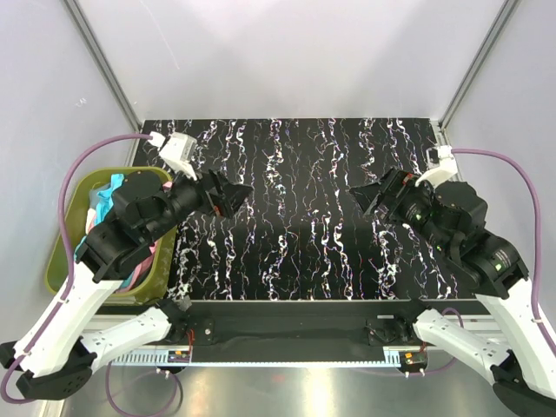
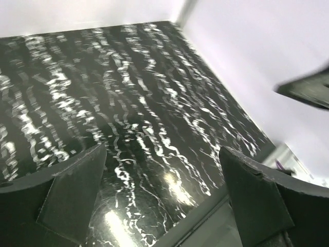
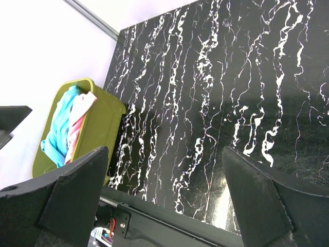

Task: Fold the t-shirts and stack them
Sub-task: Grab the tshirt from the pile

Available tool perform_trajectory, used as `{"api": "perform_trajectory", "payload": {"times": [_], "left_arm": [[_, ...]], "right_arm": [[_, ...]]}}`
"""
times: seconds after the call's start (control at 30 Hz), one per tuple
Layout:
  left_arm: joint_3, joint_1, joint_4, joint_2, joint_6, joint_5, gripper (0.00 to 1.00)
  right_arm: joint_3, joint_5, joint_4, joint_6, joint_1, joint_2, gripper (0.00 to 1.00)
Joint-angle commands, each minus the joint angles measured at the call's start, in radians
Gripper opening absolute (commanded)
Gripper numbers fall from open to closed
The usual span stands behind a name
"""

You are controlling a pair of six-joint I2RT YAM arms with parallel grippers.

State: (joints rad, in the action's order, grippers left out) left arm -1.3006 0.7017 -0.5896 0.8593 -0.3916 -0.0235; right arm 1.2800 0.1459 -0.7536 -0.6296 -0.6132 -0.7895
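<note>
The t-shirts lie bunched in the olive-green bin (image 1: 64, 228) at the left of the table. A turquoise shirt (image 1: 101, 205) and a pink one (image 1: 115, 182) show in the top view. The right wrist view shows the turquoise shirt (image 3: 57, 126) and the pink one (image 3: 78, 116) in the bin (image 3: 101, 122). My left gripper (image 1: 236, 196) is open and empty above the table's left part, right of the bin. My right gripper (image 1: 363, 196) is open and empty above the right part. No shirt lies on the table.
The black marbled table top (image 1: 295, 208) lies between the two grippers. White walls stand close at the back and sides. The black front rail (image 1: 287, 314) runs along the near edge.
</note>
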Motion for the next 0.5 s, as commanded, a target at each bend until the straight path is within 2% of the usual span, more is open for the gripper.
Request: {"api": "perform_trajectory", "payload": {"times": [0.0,0.07,0.1,0.13,0.17,0.2,0.33,0.47], "left_arm": [[-0.046,-0.001,-0.039,0.007,-0.061,0.219,0.99],[-0.101,-0.008,-0.150,0.049,-0.111,0.466,0.99],[-0.130,-0.055,-0.204,0.069,-0.136,0.629,0.99],[-0.197,-0.103,-0.264,0.092,-0.201,0.672,0.99],[-0.221,-0.163,-0.351,0.125,-0.231,0.684,0.99],[-0.230,-0.288,-0.375,0.135,-0.259,0.666,0.99],[-0.210,-0.531,-0.479,0.162,-0.404,0.599,0.95],[-0.169,-0.654,-0.671,0.211,-0.613,0.710,0.95]], "right_arm": [[0.002,0.037,-0.009,0.008,-0.005,0.021,1.00],[-0.001,0.041,-0.013,0.002,-0.007,0.033,1.00],[-0.007,0.046,-0.015,-0.001,-0.007,0.042,1.00],[-0.014,0.049,-0.016,-0.002,-0.007,0.055,1.00],[-0.034,0.055,-0.013,-0.001,-0.007,0.081,1.00],[-0.044,0.058,-0.010,-0.002,-0.007,0.097,1.00],[-0.099,0.055,-0.013,0.010,-0.007,0.164,1.00],[-0.114,0.000,-0.016,0.028,-0.007,0.190,1.00]]}}
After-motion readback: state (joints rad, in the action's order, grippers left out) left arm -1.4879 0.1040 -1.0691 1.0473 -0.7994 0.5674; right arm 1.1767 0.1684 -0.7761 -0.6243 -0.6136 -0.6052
